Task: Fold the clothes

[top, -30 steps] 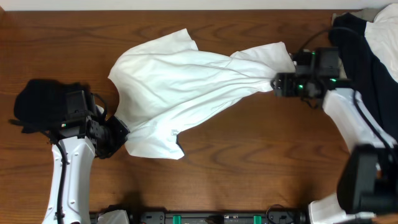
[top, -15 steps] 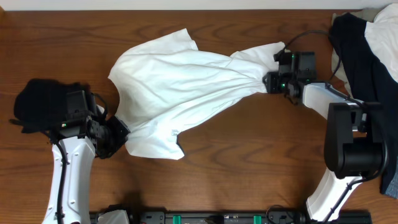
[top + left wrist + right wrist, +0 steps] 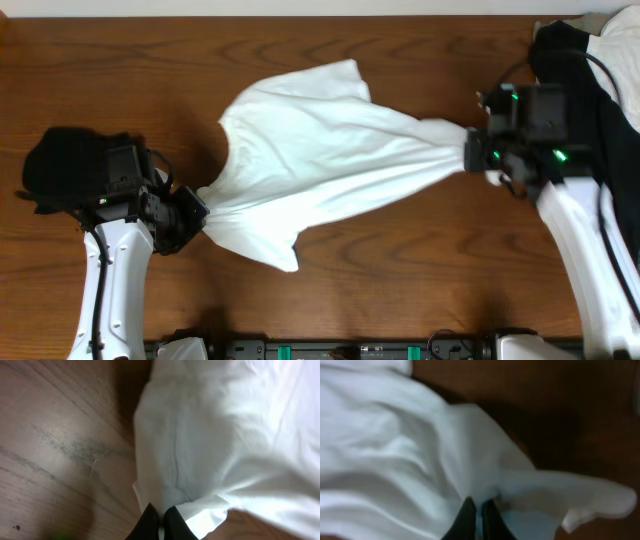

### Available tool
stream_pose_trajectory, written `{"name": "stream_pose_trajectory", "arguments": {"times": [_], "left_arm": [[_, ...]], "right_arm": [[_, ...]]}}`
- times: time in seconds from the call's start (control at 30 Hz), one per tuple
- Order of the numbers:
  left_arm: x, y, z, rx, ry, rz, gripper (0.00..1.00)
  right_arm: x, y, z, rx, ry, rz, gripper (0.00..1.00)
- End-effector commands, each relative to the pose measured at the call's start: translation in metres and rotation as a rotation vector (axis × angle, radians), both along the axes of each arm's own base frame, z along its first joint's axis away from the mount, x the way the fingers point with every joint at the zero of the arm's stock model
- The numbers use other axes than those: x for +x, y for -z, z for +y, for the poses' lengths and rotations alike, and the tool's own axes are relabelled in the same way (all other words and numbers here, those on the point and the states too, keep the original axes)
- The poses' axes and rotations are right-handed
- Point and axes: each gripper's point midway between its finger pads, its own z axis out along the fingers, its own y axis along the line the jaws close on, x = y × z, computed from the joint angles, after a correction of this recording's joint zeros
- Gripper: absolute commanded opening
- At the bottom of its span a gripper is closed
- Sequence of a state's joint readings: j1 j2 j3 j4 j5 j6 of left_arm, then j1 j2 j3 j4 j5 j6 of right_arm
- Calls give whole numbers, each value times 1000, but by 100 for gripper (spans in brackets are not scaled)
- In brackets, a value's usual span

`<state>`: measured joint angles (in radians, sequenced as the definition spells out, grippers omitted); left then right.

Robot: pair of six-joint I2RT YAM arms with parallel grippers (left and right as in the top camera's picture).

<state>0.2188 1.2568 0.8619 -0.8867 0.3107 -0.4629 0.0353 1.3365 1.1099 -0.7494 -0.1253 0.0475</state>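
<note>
The clothes point(image 3: 320, 160), a plain white T-shirt, hang stretched across the middle of the wooden table between my two arms. At its left end my left gripper point(image 3: 196, 212) is shut on a pinch of the fabric. The left wrist view shows the two dark fingertips point(image 3: 150, 522) close together with white cloth point(image 3: 215, 435) between them. My right gripper point(image 3: 470, 152) is shut on the bunched right end of the shirt. In the right wrist view its black fingertips point(image 3: 466, 520) pinch the white cloth point(image 3: 395, 460). No print shows on the shirt.
A small black folded garment point(image 3: 65, 170) lies at the table's left edge, just behind my left arm. A large black garment with pale cloth point(image 3: 595, 70) is heaped at the back right corner, close to my right arm.
My right gripper closed on the shirt's right end and pulled it to the right. The shirt drew taut into a narrower shape and its left side shifted rightward. The left gripper held its place.
</note>
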Motion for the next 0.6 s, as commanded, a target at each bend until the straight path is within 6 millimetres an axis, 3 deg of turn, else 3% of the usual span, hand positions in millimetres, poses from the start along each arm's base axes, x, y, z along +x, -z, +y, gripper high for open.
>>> {"name": "stream_pose_trajectory", "arguments": {"times": [0.0, 0.1, 0.17, 0.27, 0.37, 0.4, 0.43, 0.5, 0.57], "left_arm": [[1, -2, 2, 21, 24, -7, 6], [2, -2, 2, 21, 24, -10, 6], [2, -2, 2, 21, 24, -11, 6], [2, -2, 2, 21, 24, -11, 6], [2, -2, 2, 21, 24, -10, 6], [2, -2, 2, 21, 24, -11, 6], [2, -2, 2, 21, 24, -11, 6], [2, -2, 2, 21, 24, -10, 6], [2, -2, 2, 22, 29, -11, 7]], "right_arm": [[-25, -33, -5, 7, 48, -58, 3], [-34, -62, -6, 13, 56, -158, 7], [-32, -70, -12, -11, 78, -195, 9], [-22, -62, -15, -45, 70, -183, 11], [1, -32, -17, -67, 54, -117, 15], [10, -20, -19, -69, 61, -94, 34], [21, -4, -24, -73, 74, -66, 72], [36, 30, -35, -81, 104, 1, 92], [37, 62, -45, -77, 135, 92, 97]]}}
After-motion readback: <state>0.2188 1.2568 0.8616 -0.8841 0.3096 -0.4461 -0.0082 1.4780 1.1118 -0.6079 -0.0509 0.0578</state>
